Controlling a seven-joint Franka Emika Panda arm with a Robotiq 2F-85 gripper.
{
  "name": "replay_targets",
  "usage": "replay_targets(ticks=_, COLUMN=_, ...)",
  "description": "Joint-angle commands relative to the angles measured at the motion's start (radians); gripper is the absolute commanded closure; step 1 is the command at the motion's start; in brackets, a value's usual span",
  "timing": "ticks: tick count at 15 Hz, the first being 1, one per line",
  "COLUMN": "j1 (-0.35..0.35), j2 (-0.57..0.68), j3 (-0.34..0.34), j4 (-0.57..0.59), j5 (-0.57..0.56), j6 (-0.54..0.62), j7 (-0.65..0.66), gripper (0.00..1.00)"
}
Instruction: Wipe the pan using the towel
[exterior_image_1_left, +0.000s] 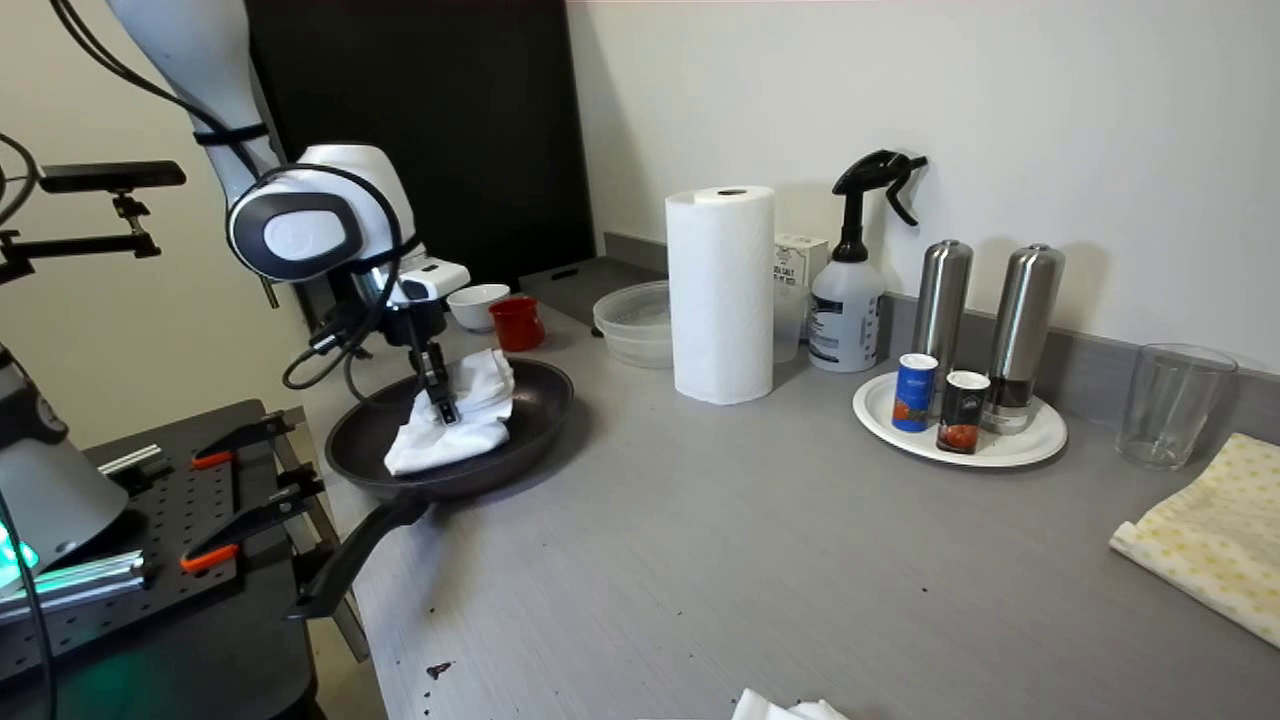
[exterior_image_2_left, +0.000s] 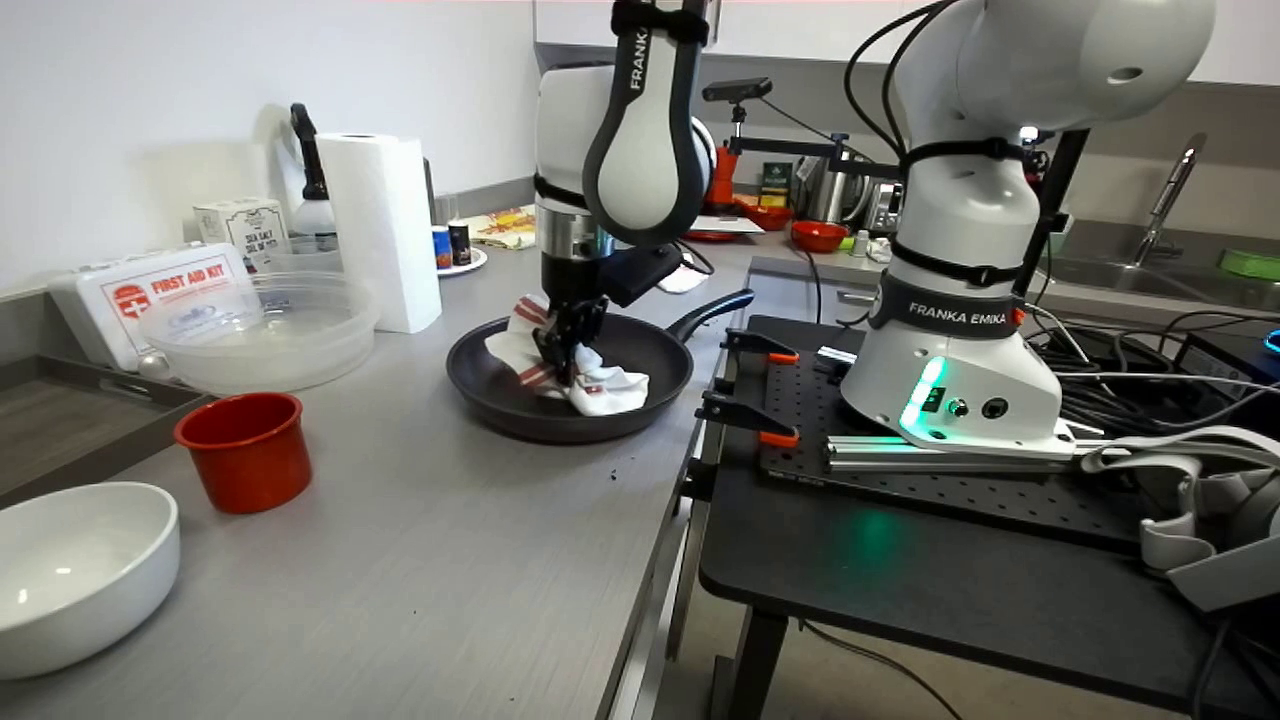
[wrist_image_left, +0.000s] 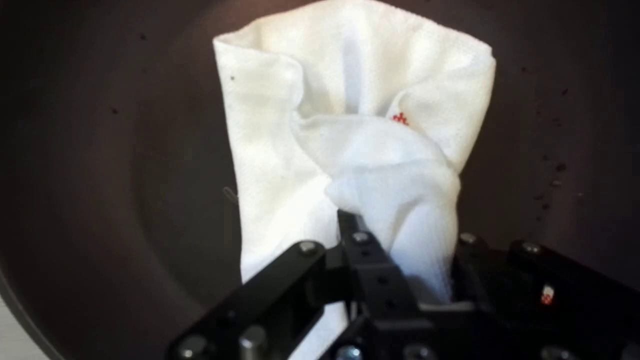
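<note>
The dark frying pan (exterior_image_1_left: 548, 395) sits on the grey counter near its edge, also in an exterior view (exterior_image_2_left: 655, 345). A white towel with red stripes (exterior_image_2_left: 612, 392) lies bunched inside the pan; it also shows in an exterior view (exterior_image_1_left: 455, 450). In the wrist view the towel (wrist_image_left: 267, 125) spreads over the dark pan floor (wrist_image_left: 165, 210), with small dark crumbs to its right. My gripper (wrist_image_left: 400, 225) points down into the pan, its fingers around a fold of the towel. The gripper shows in both exterior views (exterior_image_1_left: 446, 408) (exterior_image_2_left: 562, 365). The right fingertip is hidden behind cloth.
The pan handle (exterior_image_1_left: 355, 555) sticks out past the counter edge. A paper towel roll (exterior_image_1_left: 720, 300), a clear plastic container (exterior_image_2_left: 265, 335), a red cup (exterior_image_2_left: 245, 455) and a white bowl (exterior_image_2_left: 90, 570) stand near the pan. A plate with shakers (exterior_image_1_left: 870, 425) is farther along.
</note>
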Motion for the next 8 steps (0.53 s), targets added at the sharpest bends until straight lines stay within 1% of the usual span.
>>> replay_targets(ticks=1, j1=0.099, j2=-0.048, j3=-0.034, j4=-0.052, j5=-0.015, j6=0.027, j7=-0.014, gripper=0.94)
replay_targets(ticks=2, j1=0.115, j2=-0.023, j3=-0.029, j4=-0.013, j5=-0.011, j6=0.017, j7=-0.012, gripper=0.94)
replay_targets(ticks=3, j1=0.143, j2=-0.026, j3=-0.041, j4=-0.015, j5=-0.011, j6=0.019, j7=-0.010, gripper=0.94)
replay_targets(ticks=5, j1=0.208, j2=-0.047, j3=-0.078, j4=-0.032, j5=-0.013, j6=0.034, j7=-0.006, gripper=0.94)
replay_targets(ticks=6, j1=0.251, j2=-0.058, j3=-0.109, j4=-0.046, j5=-0.008, j6=0.047, j7=-0.001, gripper=0.94)
replay_targets(ticks=7, j1=0.267, j2=-0.041, j3=-0.115, j4=-0.010, j5=0.001, j6=0.038, j7=-0.003, gripper=0.94)
replay_targets(ticks=8, j1=0.307, j2=-0.050, j3=-0.145, j4=-0.013, j5=-0.003, j6=0.041, j7=0.004, gripper=0.94)
